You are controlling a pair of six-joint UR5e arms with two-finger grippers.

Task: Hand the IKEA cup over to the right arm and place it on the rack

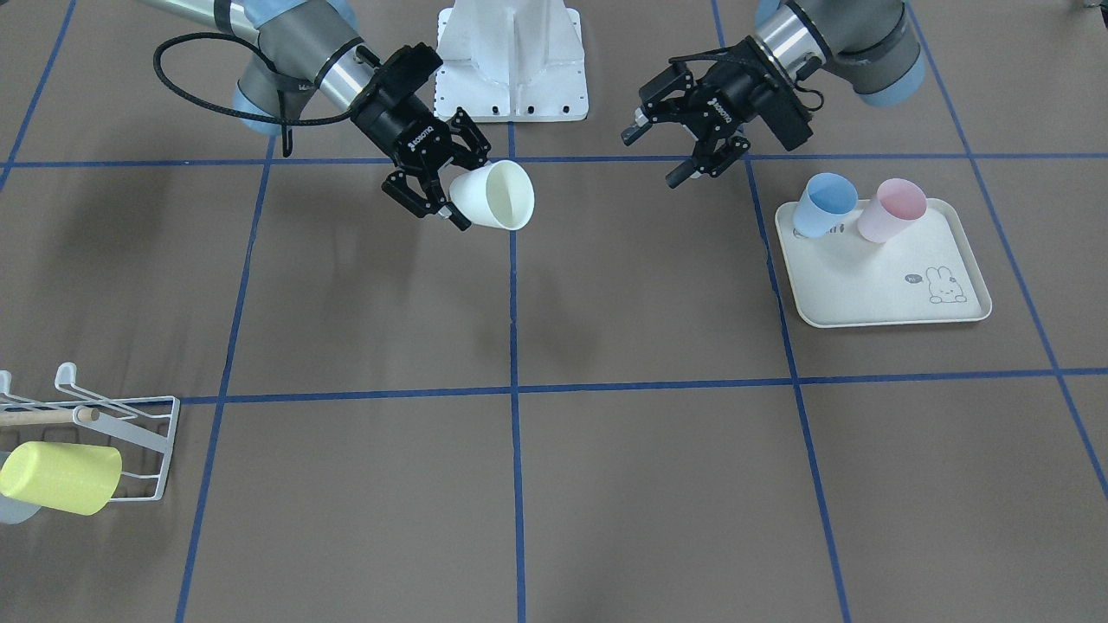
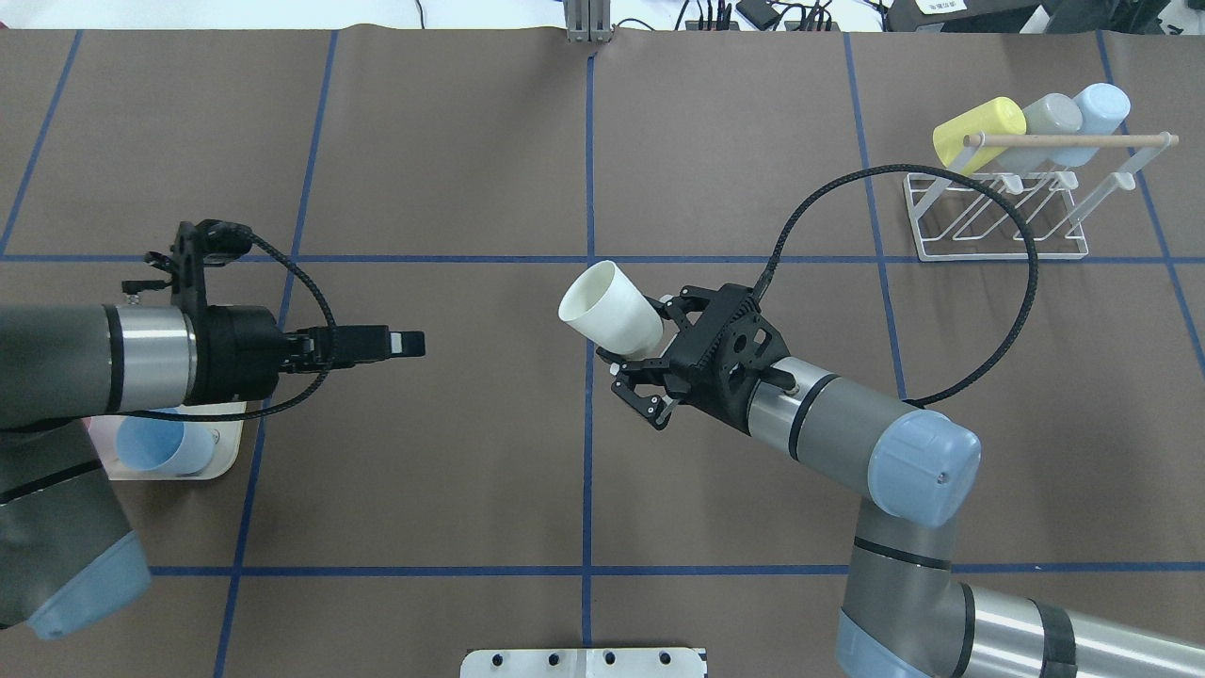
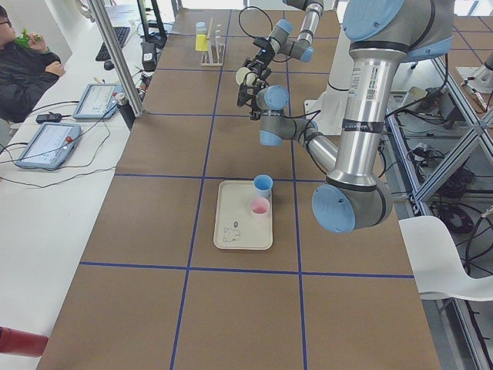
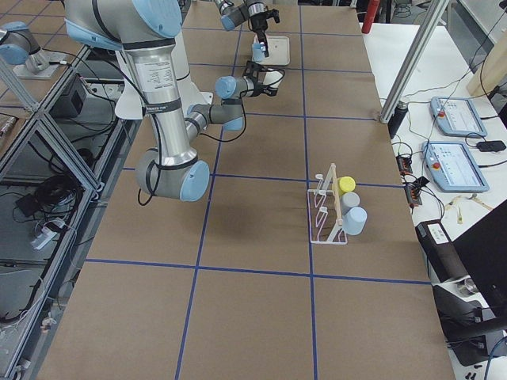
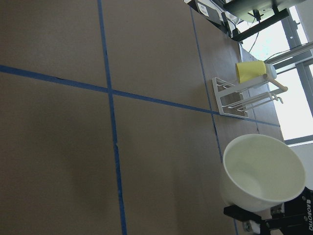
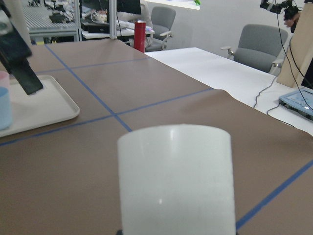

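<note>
Your right hand (image 2: 642, 337) was pinching the cup (image 2: 612, 306), mouth aimed away from the rack (image 2: 998, 247), well apart on that arm's side.

Rack (image 1: 130, 433): front-facing view, cut off by the left edge; one end shows.
Grey cup (image 1: 17, 512) on it: a sliver at that edge, behind the yellow cup (image 1: 61, 478).
Tray (image 2: 221, 452): overhead view, mostly hidden under the left arm (image 2: 66, 363); the blue cup (image 2: 155, 443) is partly covered.
White cup (image 6: 175, 176): right wrist view, base cut off by the bottom edge; the grip is out of sight.
</note>
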